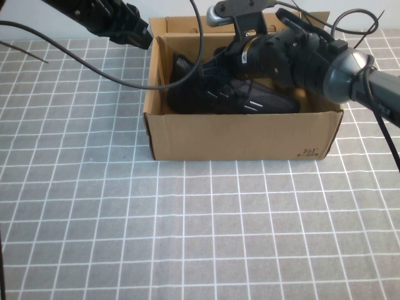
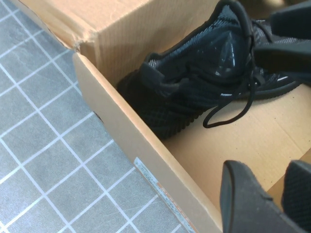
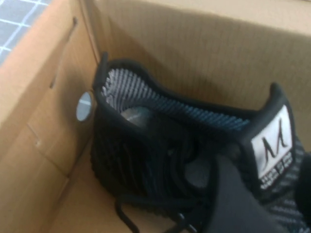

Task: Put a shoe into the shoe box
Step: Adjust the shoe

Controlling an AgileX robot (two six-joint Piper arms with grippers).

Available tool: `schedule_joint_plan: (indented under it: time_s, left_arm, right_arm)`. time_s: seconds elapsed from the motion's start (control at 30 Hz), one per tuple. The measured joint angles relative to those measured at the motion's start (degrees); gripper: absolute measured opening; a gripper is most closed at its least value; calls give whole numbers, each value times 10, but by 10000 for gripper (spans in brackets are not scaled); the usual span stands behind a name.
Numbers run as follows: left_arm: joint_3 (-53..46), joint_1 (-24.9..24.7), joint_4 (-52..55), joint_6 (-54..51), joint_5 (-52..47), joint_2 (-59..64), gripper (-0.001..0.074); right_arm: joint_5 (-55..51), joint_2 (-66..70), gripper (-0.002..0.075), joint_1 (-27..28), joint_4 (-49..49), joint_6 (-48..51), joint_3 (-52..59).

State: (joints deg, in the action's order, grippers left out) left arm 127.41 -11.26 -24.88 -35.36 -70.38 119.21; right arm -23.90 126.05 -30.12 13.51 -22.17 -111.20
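The black knit shoe sits upright inside the brown cardboard shoe box, heel toward the box's left end. My right gripper reaches down into the box from the right and is open at the shoe's tongue; in the right wrist view its fingers flank the white tongue label. My left gripper hovers at the box's back left corner, partly open and empty. In the left wrist view it hangs over the box floor, apart from the shoe.
The box stands at the back middle of a grey cloth with a white grid. Its rear flap stands up behind it. A small round hole shows in the box's end wall. Black cables trail from both arms.
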Motion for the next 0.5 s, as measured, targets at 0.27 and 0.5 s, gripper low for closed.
schedule_joint_plan:
  time_s: [0.27,0.5]
  left_arm:
    - [0,0,0,0,-4,0,165]
    - [0,1,0,0,-6,0,165]
  right_arm:
    - [-14,0,214,1,0,0,0]
    - [-40,0,151,1,0,1,-7]
